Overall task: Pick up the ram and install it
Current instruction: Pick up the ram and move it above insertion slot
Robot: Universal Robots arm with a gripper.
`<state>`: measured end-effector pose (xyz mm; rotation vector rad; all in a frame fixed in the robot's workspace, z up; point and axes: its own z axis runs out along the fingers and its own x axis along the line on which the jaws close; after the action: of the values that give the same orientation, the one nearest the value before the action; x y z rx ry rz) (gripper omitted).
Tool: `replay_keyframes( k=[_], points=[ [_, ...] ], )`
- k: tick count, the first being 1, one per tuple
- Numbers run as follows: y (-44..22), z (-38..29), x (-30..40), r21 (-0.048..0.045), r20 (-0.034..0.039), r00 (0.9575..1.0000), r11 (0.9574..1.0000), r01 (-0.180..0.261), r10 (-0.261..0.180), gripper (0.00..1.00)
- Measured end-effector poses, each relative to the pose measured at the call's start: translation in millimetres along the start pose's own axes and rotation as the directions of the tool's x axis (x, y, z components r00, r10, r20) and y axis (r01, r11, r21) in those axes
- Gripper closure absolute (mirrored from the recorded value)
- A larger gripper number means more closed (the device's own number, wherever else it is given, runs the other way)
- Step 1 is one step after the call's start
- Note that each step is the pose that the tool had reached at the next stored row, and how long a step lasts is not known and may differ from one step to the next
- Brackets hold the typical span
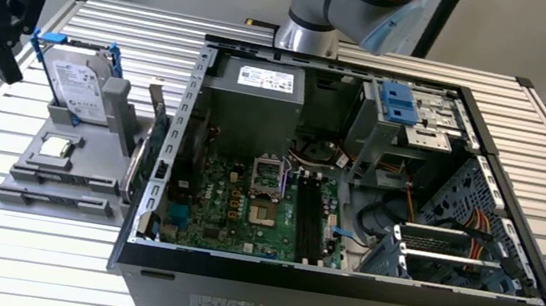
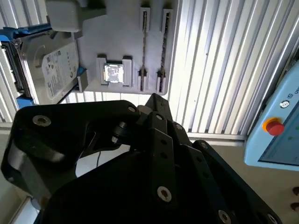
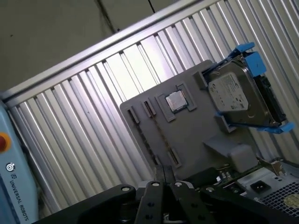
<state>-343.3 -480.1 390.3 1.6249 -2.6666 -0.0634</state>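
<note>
ribbed aluminium table (image 1: 19, 261) under everything. nearest, the black gripper (image 3: 163, 175), fingers seemingly pressed together and empty. beyond it, a grey holder (image 2: 117, 37) carries what looks like the ram (image 2: 163, 46), on edge in a narrow slot, beside a processor chip (image 2: 113, 73) and a blue-framed hard drive (image 2: 51, 70). the open computer case (image 1: 340, 285) sits at the centre of the exterior view. the ram is not yet picked up or installed.

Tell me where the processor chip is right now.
In the exterior view the processor chip lies on the grey holder at the exterior view's left, outside the computer case, near the hard drive.
</note>
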Motion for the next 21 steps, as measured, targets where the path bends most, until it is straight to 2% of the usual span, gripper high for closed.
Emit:
replay_keyframes(
  k=[6, 12, 16, 19, 20, 21],
  points=[
    [0.3, 0.0, -0.4, -0.0002, -0.0038, 0.9974, 0.9974, 0.071, -0.071, 1.0],
    [0.6, 0.0, -0.9, -0.0004, -0.0069, 0.9902, 0.9902, 0.14, -0.14, 1.0],
    [0.8, 0.1, -1.1, 0.0022, -0.0079, 0.9828, 0.9828, 0.185, -0.185, 1.0],
    [0.7, 0.1, -1.3, 0.0095, -0.0072, 0.976, 0.976, 0.218, -0.218, 1.0],
    [0.8, 0.3, -1.3, 0.0183, -0.006, 0.9695, 0.9693, 0.245, -0.245, 1.0],
    [0.8, 0.3, -1.4, 0.0209, -0.0058, 0.9668, 0.9666, 0.255, -0.255, 1.0]
  ],
)
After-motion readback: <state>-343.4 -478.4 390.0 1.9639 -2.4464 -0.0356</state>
